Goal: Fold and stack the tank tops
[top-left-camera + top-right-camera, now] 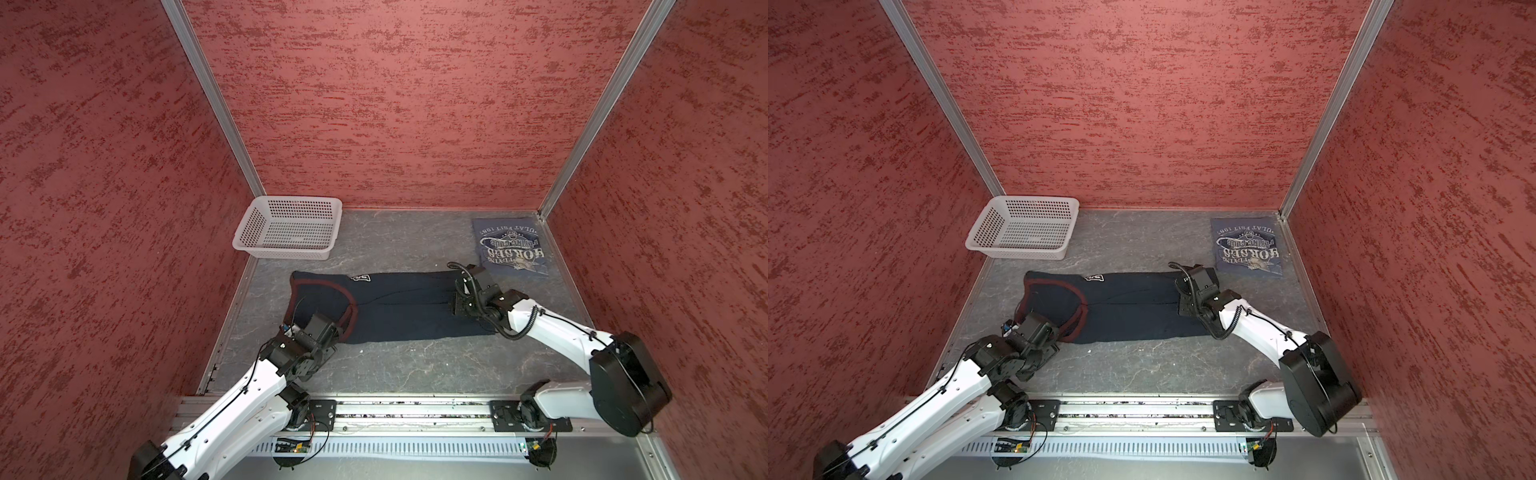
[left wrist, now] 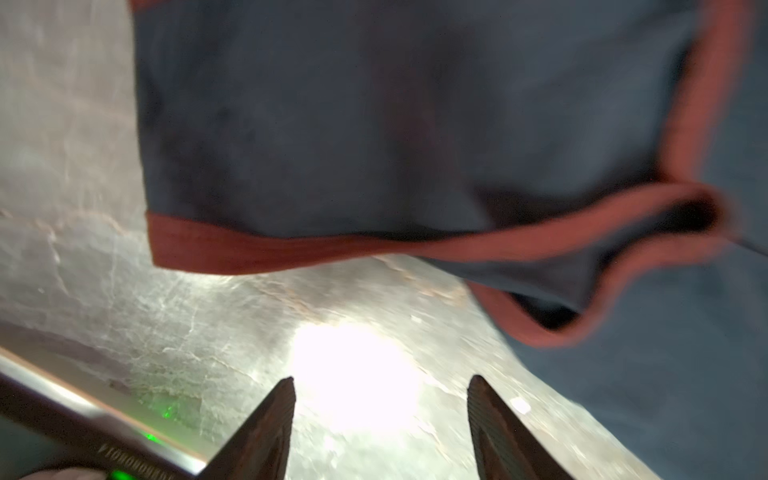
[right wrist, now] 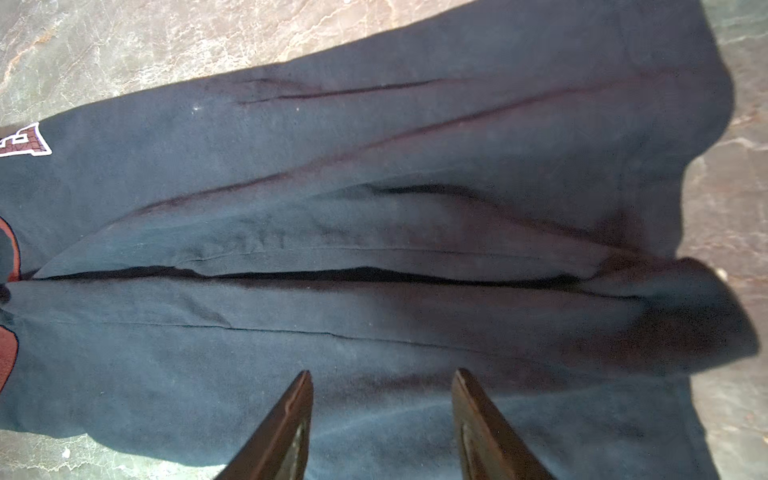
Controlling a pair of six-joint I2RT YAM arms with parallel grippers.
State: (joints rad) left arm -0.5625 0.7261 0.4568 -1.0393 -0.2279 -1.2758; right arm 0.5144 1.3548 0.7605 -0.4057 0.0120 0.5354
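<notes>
The dark navy tank top [image 1: 399,307] with maroon trim lies folded lengthwise across the middle of the table in both top views. The slate-blue tank top [image 1: 510,247] with whitish lettering lies folded flat in the back right corner. My left gripper [image 2: 380,378] is open over bare table, just short of the maroon-edged strap end [image 2: 316,245], with nothing between its fingers. My right gripper [image 3: 382,372] is open above the hem end of the navy tank top [image 3: 374,208] and holds nothing. In the top views both grippers' fingers are hidden under their wrists.
A white perforated basket [image 1: 282,251] stands at the back left, with nothing in it. Red walls close in the grey table [image 1: 395,365] on three sides. The arms' mounting rail [image 1: 411,411] runs along the front edge.
</notes>
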